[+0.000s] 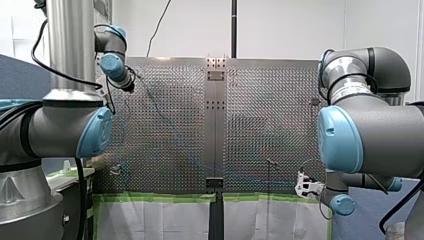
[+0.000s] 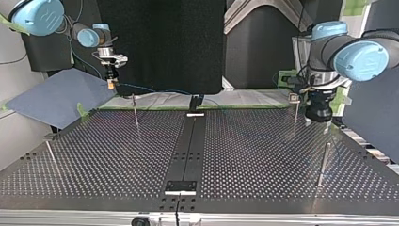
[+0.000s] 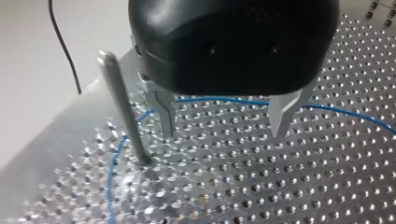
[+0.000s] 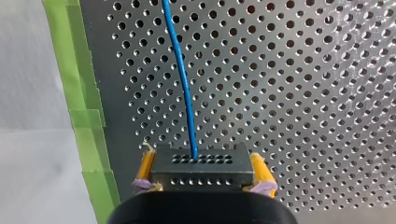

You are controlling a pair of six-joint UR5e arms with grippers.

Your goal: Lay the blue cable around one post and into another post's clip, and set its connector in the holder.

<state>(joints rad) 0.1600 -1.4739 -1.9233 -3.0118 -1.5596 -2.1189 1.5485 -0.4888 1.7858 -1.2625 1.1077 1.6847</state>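
Observation:
My right gripper has yellow pads and is shut on a black connector. The blue cable runs out of that connector, ahead over the perforated table. In the top view this gripper hangs at the left, past the table's far edge. My left gripper is black, and its metal fingers stand open just above the table with nothing between them. The blue cable passes behind the fingers and bends round a thin metal post next to one finger. In the top view it is at the right.
Thin posts stand on the table, and one carries a small clip on top. A dark strip with black blocks at its ends runs down the middle. Green tape lines the table's edge.

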